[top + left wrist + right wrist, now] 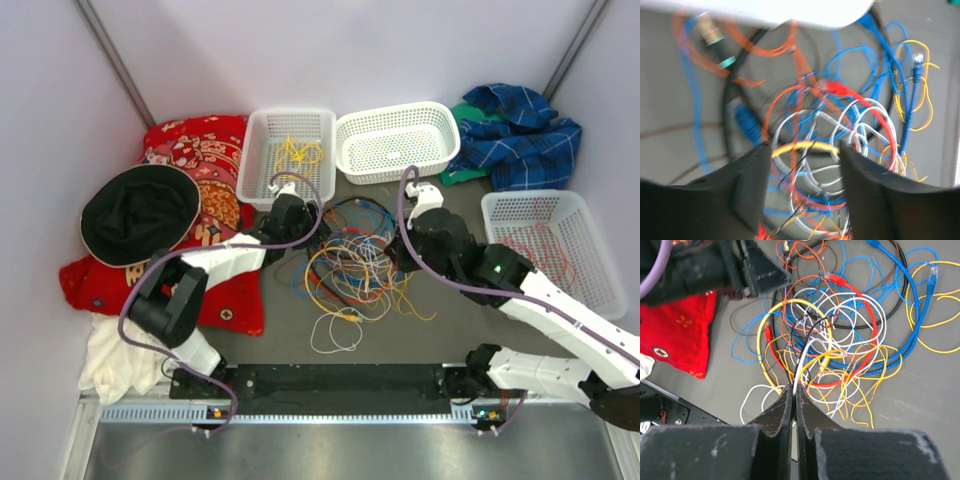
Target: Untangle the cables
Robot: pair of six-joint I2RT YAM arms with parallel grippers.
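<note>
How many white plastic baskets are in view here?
3. One basket sits at the back left, holding a yellow cable. A second is next to it at back centre. The third is at the right edge, nearer than the blue plaid cloth. None seems hidden.

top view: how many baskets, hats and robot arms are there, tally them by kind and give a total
white baskets: 3 (left, middle, right)
black hat: 1
robot arms: 2 (left, right)
total: 6
</note>
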